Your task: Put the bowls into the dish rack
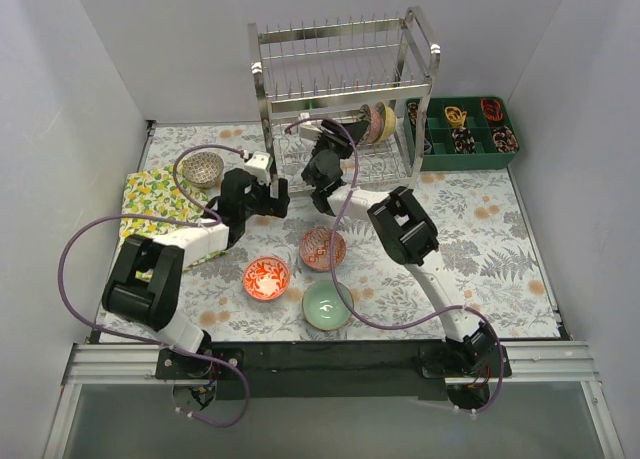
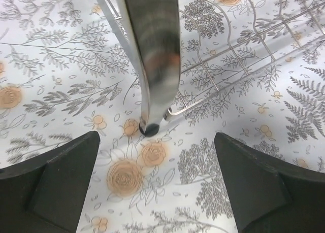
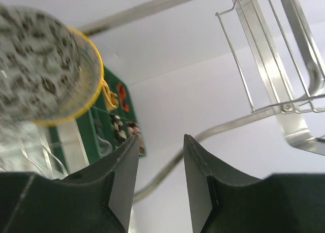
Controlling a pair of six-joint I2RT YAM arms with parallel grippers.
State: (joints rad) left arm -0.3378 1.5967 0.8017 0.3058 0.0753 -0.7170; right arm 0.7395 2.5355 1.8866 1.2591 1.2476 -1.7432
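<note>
The chrome dish rack (image 1: 340, 79) stands at the back centre. On its lower tier the yellow-centred bowl (image 1: 386, 122) stands on edge, with a second bowl (image 1: 371, 125) against it whose pattern I cannot make out. The orange-red bowl (image 1: 266, 277), pink-red bowl (image 1: 322, 248) and pale green bowl (image 1: 327, 305) sit on the mat in front. The grey speckled bowl (image 1: 203, 166) sits at the left. My right gripper (image 1: 338, 144) is open and empty inside the lower tier, left of the yellow-centred bowl (image 3: 40, 65). My left gripper (image 1: 262, 194) is open and empty by the rack's front left leg (image 2: 152, 55).
A green compartment tray (image 1: 465, 129) with small items stands right of the rack and shows in the right wrist view (image 3: 114, 121). A lemon-print cloth (image 1: 150, 194) lies at the left. White walls enclose the floral mat (image 1: 480, 239).
</note>
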